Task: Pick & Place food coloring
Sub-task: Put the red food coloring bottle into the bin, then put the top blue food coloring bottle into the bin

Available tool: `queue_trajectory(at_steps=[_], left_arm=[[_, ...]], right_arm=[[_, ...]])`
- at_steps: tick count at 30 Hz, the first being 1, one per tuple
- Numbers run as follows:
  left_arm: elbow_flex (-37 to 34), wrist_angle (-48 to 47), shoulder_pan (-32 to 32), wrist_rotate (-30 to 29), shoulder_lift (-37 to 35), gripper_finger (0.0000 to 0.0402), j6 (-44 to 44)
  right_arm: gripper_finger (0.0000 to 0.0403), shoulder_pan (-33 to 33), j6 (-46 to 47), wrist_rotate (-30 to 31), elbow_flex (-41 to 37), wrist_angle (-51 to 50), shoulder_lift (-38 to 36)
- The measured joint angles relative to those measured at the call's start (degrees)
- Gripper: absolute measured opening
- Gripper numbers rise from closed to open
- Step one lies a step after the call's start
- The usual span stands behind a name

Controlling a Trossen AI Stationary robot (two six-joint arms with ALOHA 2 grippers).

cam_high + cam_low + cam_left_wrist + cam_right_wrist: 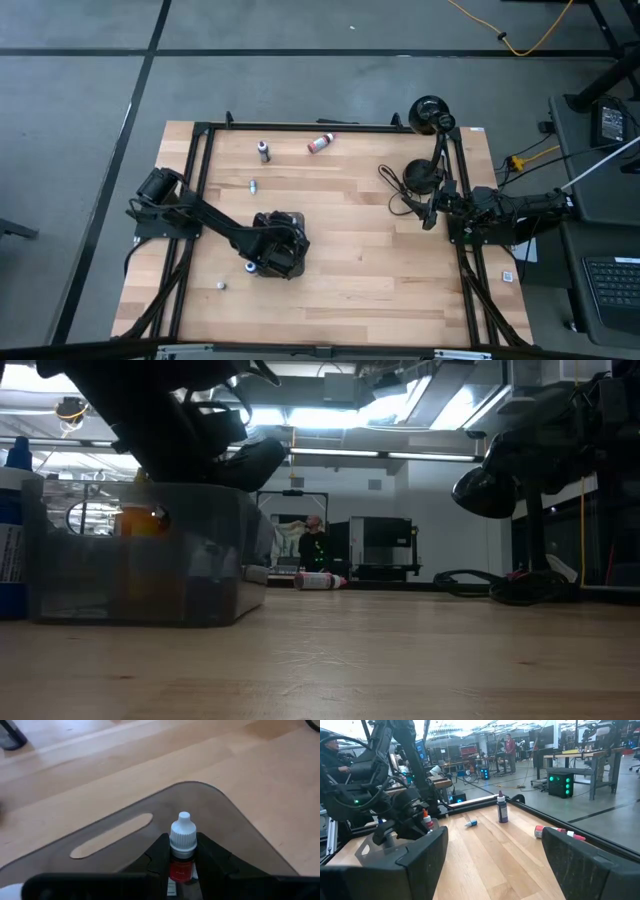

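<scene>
In the left wrist view my left gripper point(182, 867) is shut on a small food coloring bottle point(182, 851) with a red body and a white cap. It is in a corner of the dark grey tray point(227, 827), which sits mid-table point(292, 222). Other bottles are on the table. A dark one point(264, 151) stands near the far edge and a red one point(320, 143) lies on its side beside it. A tiny one point(253, 185), a blue one point(248, 266) and a pale one point(220, 284) are nearer. An orange bottle point(135, 520) shows inside the tray. My right gripper point(428, 212) waits open at the table's right side. My left gripper pinches the bottle between its two fingers on the red body point(181, 869), just under the white cap point(183, 832). The cap sticks out past the fingertips point(159, 851). The bottle is still down in the tray's corner.
A black frame rail point(330, 126) runs round the table. A black lamp-like stand and coiled cable point(420, 180) occupy the far right part. A tall blue bottle point(14, 530) stands left of the tray in the low view. Bare wood point(380, 270) lies between tray and right arm.
</scene>
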Motion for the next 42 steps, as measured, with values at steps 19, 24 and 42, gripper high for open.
queue_trajectory(at_steps=[19,24,42], left_arm=[[0.0,0.1,0.6,1.2,0.0,0.0132,-1.1],[0.0,0.1,0.6,0.7,0.0,0.0152,-1.2],[7.2,0.7,0.5,-7.8,-4.2,0.0181,14.9]], right_arm=[[0.0323,0.0,0.0,0.0,0.0,0.0,0.0],[0.0323,0.0,0.0,0.0,0.0,0.0,0.0],[0.0323,0.0,0.0,0.0,0.0,0.0,0.0]])
